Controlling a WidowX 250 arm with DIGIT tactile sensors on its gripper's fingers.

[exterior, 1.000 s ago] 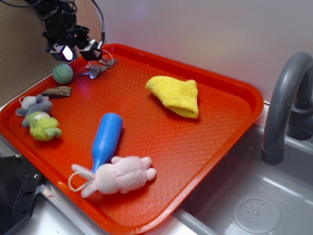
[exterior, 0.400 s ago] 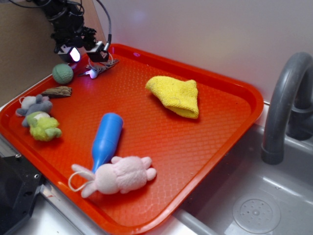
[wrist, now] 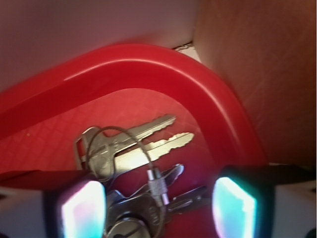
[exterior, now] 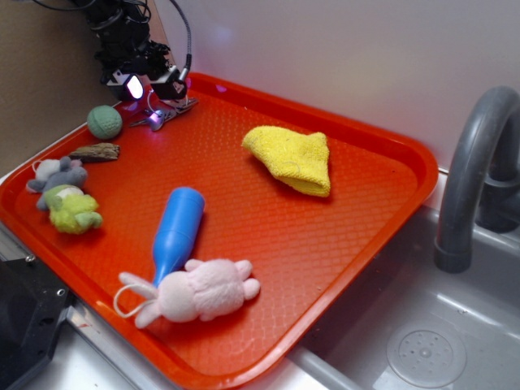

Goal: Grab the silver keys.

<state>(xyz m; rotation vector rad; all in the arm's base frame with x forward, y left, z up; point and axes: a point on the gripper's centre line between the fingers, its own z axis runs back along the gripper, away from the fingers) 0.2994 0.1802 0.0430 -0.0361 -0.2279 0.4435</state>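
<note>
My gripper (exterior: 152,87) hangs open over the far left corner of the red tray (exterior: 382,203), holding nothing, with the silver keys (wrist: 133,148) lying flat on the tray floor directly beneath and between my spread fingers (wrist: 81,208), the blades pointing away from me toward the curved rim. To do this well I judge I should drop straight down until the fingers straddle the bunch at the wire ring (wrist: 121,148), then close, keeping off the rim just ahead. Against a second ago, I have shifted toward the back corner and further over the keys; the teal ball (exterior: 104,121) beside me is unmoved.
</note>
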